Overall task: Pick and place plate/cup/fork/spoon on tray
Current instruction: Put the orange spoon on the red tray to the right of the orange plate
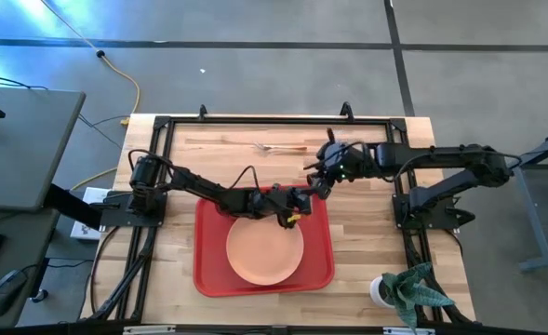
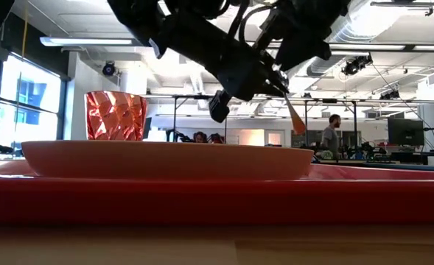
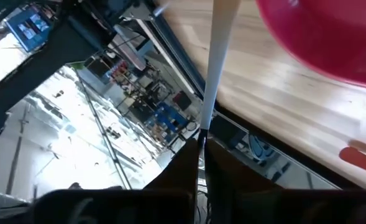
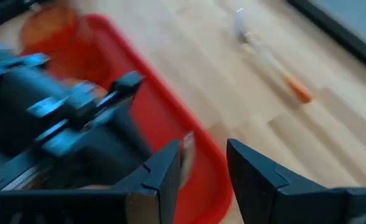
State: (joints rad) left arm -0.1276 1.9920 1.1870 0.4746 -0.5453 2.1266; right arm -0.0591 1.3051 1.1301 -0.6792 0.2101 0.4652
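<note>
The red tray [image 1: 207, 272] lies mid-table with the salmon plate [image 1: 264, 253] on it. The plate also shows in the low view [image 2: 165, 158]. The orange cup [image 2: 116, 115] stands on the tray behind the plate, near the tray's far left corner [image 4: 49, 28]; my left arm hides it from above. The fork [image 1: 278, 147] lies flat on the wood near the far edge. My left gripper [image 1: 297, 207] is shut on the spoon [image 3: 215, 74] above the tray's far right part. My right gripper [image 1: 318, 179] [image 4: 201, 152] is open and empty, close beside the left gripper. My left gripper pinches the spoon's slim silver shaft [image 3: 202, 134] between its two fingers. The shaft runs on forward past the fingertips, along the fingers. The spoon is lifted clear of the tray. In the low view its orange handle end [image 2: 296, 118] slants down; the bowl does not show.
A potted plant [image 1: 406, 293] stands at the table's near right corner. Black frame rails [image 1: 274, 121] run along the far edge and both sides. Bare wood lies right of the tray. People show in the room behind the table [image 2: 336, 136].
</note>
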